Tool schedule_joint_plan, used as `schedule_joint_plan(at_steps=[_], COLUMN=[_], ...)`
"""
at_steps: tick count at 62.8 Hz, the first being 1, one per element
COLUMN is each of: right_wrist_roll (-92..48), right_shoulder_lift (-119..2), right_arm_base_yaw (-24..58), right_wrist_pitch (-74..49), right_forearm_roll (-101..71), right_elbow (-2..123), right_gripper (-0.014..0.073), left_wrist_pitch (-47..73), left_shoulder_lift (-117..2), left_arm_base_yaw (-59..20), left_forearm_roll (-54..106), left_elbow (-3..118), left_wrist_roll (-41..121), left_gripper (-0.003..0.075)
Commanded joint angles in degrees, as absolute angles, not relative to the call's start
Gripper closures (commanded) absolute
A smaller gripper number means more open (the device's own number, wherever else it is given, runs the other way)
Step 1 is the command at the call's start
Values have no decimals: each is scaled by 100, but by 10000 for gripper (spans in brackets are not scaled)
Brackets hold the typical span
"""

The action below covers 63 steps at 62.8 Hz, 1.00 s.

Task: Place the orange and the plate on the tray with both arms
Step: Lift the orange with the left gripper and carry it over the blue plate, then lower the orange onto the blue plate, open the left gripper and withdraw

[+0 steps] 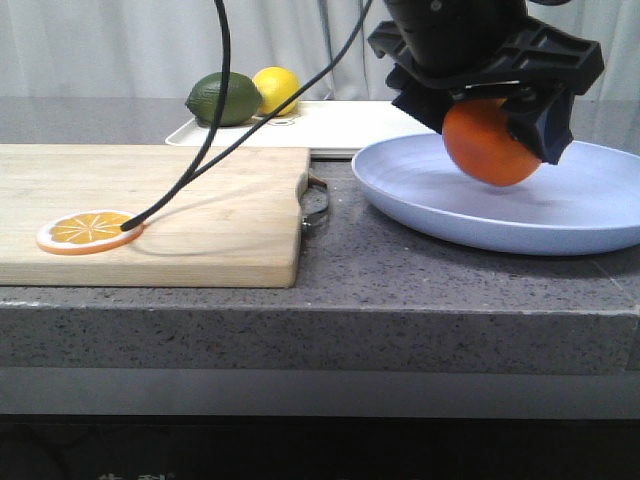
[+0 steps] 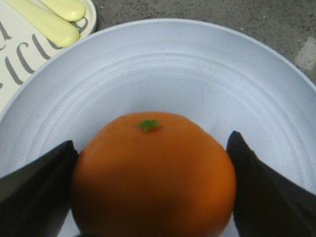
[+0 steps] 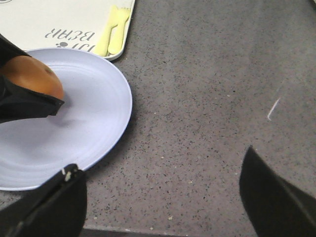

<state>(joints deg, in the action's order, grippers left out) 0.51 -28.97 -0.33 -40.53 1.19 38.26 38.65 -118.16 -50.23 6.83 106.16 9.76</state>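
The orange [image 1: 490, 148] is between the opening black fingers of my left gripper [image 1: 490, 120], low over the pale lavender-blue plate [image 1: 560, 215]; I cannot tell whether it touches the plate. In the left wrist view the gripper [image 2: 152, 143] is opening around the orange [image 2: 153, 173] above the plate [image 2: 197, 74]. The off-white tray [image 1: 340, 125] lies behind the plate. My right gripper [image 3: 160, 163] is open and empty over the bare counter beside the plate [image 3: 74, 133]; its view also shows the orange [image 3: 32, 79] and a corner of the tray [image 3: 59, 19].
A wooden cutting board [image 1: 150, 205] at left carries an orange slice [image 1: 88, 231]. A green fruit [image 1: 225, 98] and a lemon [image 1: 277, 88] sit at the tray's left end. A black cable [image 1: 200, 160] hangs over the board. The counter's front edge [image 1: 300, 300] is near.
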Motion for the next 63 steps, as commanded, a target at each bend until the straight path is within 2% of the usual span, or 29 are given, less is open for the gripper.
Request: schedule_joint_plan(at_steps=[1, 12, 31, 51, 63], right_wrist_roll=[41, 41, 41, 41, 41], right_shoulder_lift=[-2960, -2960, -2960, -2960, -2960], right_arm_base_yaw=[-48, -48, -48, -48, -48], right_wrist_pitch=[-3664, -3666, -3659, -3672, -3743], right_forearm_roll=[132, 132, 132, 132, 132], right_elbow=[4013, 4013, 4013, 4013, 4013], right_gripper=[-40, -40, -40, -40, -40], left_wrist_pitch=[3539, 3552, 4103, 4761, 4826], left_shoulder_lift=[-11594, -11606, -11456, -10476, -9520], left_arm_base_yaw=[-5071, -5099, -5112, -4935, -4709], left_forearm_roll=[770, 825, 790, 778, 754], left_elbow=[10815, 10815, 11115, 11291, 10569], left_wrist_roll=[923, 923, 923, 653, 584], left_gripper=[149, 85, 83, 89, 89])
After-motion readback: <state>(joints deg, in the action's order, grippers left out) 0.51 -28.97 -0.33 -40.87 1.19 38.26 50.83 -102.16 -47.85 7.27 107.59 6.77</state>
